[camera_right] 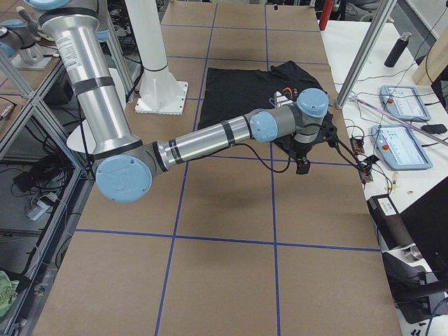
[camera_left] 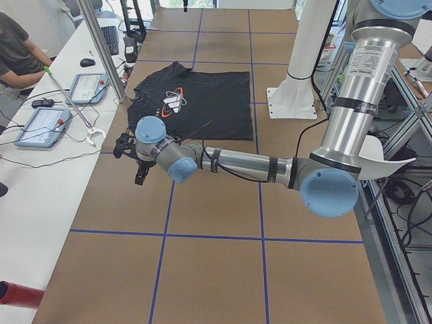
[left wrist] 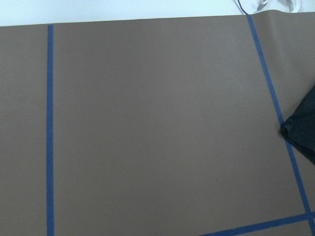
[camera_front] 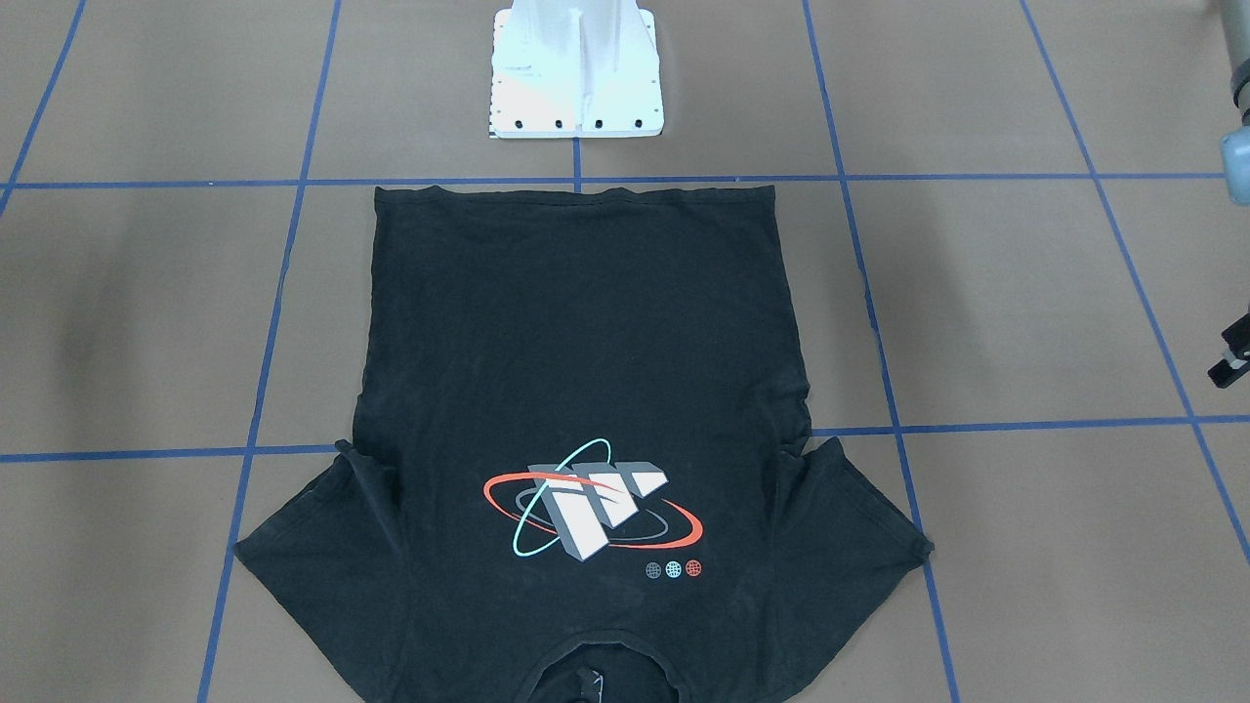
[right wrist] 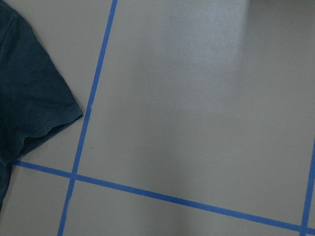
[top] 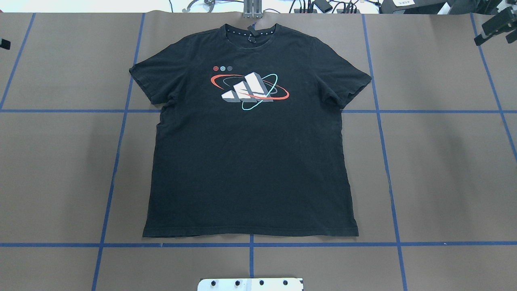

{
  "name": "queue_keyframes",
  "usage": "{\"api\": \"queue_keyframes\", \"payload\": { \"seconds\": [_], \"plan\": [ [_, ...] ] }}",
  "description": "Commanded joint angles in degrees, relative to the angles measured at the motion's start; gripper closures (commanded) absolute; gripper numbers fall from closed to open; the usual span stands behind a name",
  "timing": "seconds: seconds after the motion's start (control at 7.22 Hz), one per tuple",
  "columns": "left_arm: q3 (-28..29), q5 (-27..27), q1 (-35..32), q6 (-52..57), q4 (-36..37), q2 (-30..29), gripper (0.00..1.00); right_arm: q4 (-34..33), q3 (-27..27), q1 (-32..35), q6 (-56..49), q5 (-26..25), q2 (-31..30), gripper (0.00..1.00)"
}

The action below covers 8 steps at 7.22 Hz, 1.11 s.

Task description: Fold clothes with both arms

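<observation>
- The T-shirt [top: 250,161] lies flat, print up, in the middle of the counter [top: 444,169]; its hem is toward the base [top: 250,284].
- The left end effector [camera_left: 135,165] and right end effector [top: 493,27] hang wide of it; their fingers are apart.
- Risks, as I judge them: one side pinches a single layer or misses; unequal lift skews the fold.

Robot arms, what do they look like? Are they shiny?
Yes! The left arm and right arm are shiny silver-grey tubes with round light-blue caps at the joints. Black bands ring the tubes, and a thin black cable loops by the forearm. The left gripper and right gripper are black.
</observation>
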Motion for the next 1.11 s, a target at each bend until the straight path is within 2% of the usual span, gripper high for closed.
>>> {"api": "queue_keyframes", "payload": {
  "seconds": [0.0,0.14,0.28,0.42,0.55,0.69,0.83,0.97],
  "plan": [
    [2.16,0.36,4.72,-6.38,-6.35,-1.90,0.00,11.66,-5.09,-6.03,13.97,-5.67,1.74,0.00],
    [4.26,1.58,6.93,-14.17,-10.23,-3.55,0.00,19.21,-6.86,-9.21,21.98,-10.77,1.83,0.01],
    [5.24,6.03,9.65,-21.55,-16.36,-3.65,0.00,25.81,-10.71,-10.55,24.84,-11.09,2.44,0.01],
    [7.86,8.25,11.77,-26.76,-22.51,-4.09,0.01,31.01,-13.27,-11.61,26.61,-11.00,3.84,0.01],
    [10.93,11.41,13.79,-32.38,-26.75,-6.01,0.01,34.11,-14.60,-12.66,29.67,-11.09,5.60,0.01],
    [13.66,16.83,17.03,-37.66,-27.14,-9.60,0.01,34.75,-15.40,-15.46,35.88,-13.44,8.14,0.02],
    [15.08,20.45,18.72,-37.80,-28.01,-10.68,0.01,39.19,-17.41,-18.18,39.34,-16.42,9.38,0.02],
    [15.62,20.66,18.73,-38.06,-29.32,-10.77,0.01,46.11,-21.26,-20.21,41.55,-19.93,9.39,0.02]
  ]
}}
